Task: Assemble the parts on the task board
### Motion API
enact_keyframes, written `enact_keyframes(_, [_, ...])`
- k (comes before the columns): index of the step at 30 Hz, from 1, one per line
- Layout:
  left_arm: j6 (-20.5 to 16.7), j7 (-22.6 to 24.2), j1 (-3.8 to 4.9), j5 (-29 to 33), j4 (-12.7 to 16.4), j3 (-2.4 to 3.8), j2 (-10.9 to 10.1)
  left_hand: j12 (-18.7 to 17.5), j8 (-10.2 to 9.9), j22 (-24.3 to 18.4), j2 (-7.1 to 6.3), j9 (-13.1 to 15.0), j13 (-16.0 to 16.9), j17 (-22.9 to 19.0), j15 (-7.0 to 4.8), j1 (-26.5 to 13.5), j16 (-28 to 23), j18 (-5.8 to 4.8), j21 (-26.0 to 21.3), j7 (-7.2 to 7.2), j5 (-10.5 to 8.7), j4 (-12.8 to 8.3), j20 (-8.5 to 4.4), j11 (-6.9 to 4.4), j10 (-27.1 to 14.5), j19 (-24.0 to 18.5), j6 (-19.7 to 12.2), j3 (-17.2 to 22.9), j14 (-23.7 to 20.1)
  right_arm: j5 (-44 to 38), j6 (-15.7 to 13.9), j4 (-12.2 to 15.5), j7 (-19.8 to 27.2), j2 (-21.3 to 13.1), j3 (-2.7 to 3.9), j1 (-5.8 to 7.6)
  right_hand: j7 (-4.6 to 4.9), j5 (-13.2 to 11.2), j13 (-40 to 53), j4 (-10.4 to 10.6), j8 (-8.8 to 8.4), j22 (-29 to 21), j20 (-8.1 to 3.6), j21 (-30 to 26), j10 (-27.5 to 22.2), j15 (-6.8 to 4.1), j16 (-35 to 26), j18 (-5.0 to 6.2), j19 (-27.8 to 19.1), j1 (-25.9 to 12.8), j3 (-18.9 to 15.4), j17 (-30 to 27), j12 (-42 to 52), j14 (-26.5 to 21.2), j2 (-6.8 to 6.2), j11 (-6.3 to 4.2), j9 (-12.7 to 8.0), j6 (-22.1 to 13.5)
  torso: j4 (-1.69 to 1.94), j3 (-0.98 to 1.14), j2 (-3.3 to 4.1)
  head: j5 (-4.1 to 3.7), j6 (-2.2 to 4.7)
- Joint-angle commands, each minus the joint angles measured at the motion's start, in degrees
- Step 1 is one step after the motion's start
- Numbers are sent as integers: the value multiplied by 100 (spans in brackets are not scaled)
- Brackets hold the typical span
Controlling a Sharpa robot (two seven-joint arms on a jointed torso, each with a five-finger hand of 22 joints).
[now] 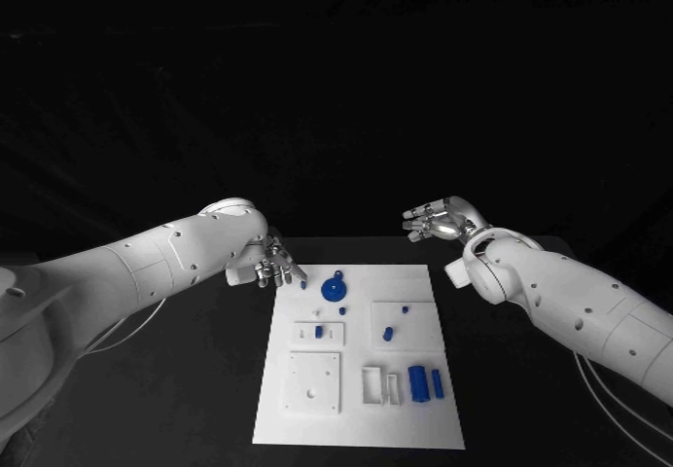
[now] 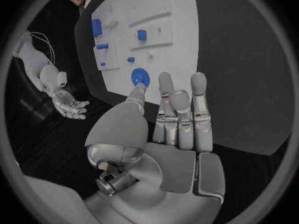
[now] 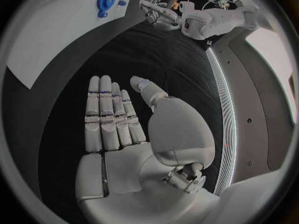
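Blue gear (image 1: 334, 289) lies flat at the far end of the task board (image 1: 358, 428), just beside my left hand (image 1: 266, 265), fingers apart, empty. Right hand (image 1: 442, 221) hovers off the board, also spread, empty. Risk: fingertips nudge the gear sideways while closing. Smaller blue parts (image 1: 424, 382) are too small to identify.

White screw-dotted arms (image 1: 155, 258), silver many-fingered robot hand (image 2: 177, 114) each, thin cables
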Motion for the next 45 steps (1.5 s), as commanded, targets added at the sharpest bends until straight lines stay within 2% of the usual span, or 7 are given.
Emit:
enact_keyframes(1, [197, 186, 34, -160, -203, 5, 76, -22, -24, 97, 46, -60, 5, -7, -2, -4, 41, 12, -22, 9, 19, -27, 40, 30, 178, -4, -2, -6, -26, 17, 1, 24, 20, -12, 4, 2, 0, 35, -9, 7, -3, -15, 12, -22, -35, -3, -15, -28, 21, -71, -35, -6, -20, -38, -8, -6, -3, -42, -33, 7, 47, 35, 24])
enact_keyframes(8, [257, 329, 46, -136, -549, 5, 229, -38, -26, 95, 113, -184, -4, -26, 2, 16, 26, 14, -35, 36, 31, -61, 41, 43, 163, -4, -80, -7, -39, 13, -79, 71, 5, -23, 4, 28, -2, 53, -8, 23, -1, -64, 14, -36, -34, -4, -10, -28, 40, -85, -56, -3, -19, -37, -26, -9, -1, -43, -75, 2, 120, 32, 72])
enact_keyframes(17, [140, 471, 2, -87, -880, 2, 437, -41, -27, 95, 148, -989, -6, -55, 19, -9, 19, 39, -60, 122, 18, -73, 57, 77, 156, 21, -219, -47, -34, 7, -130, 130, -2, -35, 5, 97, -3, 61, -8, 33, -1, -124, 16, -56, -37, -2, -11, -31, 58, -84, -63, -3, -19, -43, -36, -8, -1, -42, -126, 4, 212, 52, 118])
enact_keyframes(23, [77, 527, -45, -16, -1010, 2, 534, -41, -26, 97, 87, -1273, -5, -66, 25, -55, 15, 44, -74, 159, -41, 9, 63, 93, 151, 30, -316, -76, -32, 1, -153, 157, -18, -35, 5, 128, -3, 55, -8, 33, -1, -141, 16, -58, -36, -4, -9, -32, 65, -81, -64, -2, -18, -40, -40, -9, -1, -44, -146, 2, 247, 64, 137])
enact_keyframes(27, [22, 546, -65, 9, -1084, 1, 576, -41, -27, 97, -6, -1899, 2, -87, 43, -64, 1, 61, -84, 223, -125, 120, 80, 121, 123, 24, -554, -42, -45, 0, -167, 164, -24, -33, 5, 140, -3, 55, -8, 33, -1, -141, 16, -58, -36, -4, -9, -32, 65, -81, -64, -2, -18, -40, -40, -9, -1, -44, -150, 1, 253, 66, 150])
enact_keyframes(32, [-13, 559, -76, 39, -1151, 0, 593, -77, -17, 99, -128, -2364, -20, -118, 59, -61, -34, 78, -116, 281, -275, 245, 95, 135, 91, 42, -719, 45, -54, 0, -168, 167, -25, -32, 6, 146, -1, 58, -9, 34, -1, -162, 18, -64, -37, -1, -12, -33, 66, -78, -65, -4, -19, -46, -45, -6, -2, -51, -151, 5, 252, 65, 159])
enact_keyframes(45, [9, 586, -187, 78, -1207, -1, 599, -70, -17, 99, -97, -2472, -17, -119, 65, -45, -26, 84, -128, 296, -269, 237, 102, 148, 93, 41, -695, 58, -51, 5, -163, 169, -16, -22, 6, 150, -1, 58, -9, 34, -1, -162, 18, -64, -37, -1, -12, -33, 66, -78, -65, -4, -19, -46, -45, -6, -2, -51, -157, 6, 259, 45, 168])
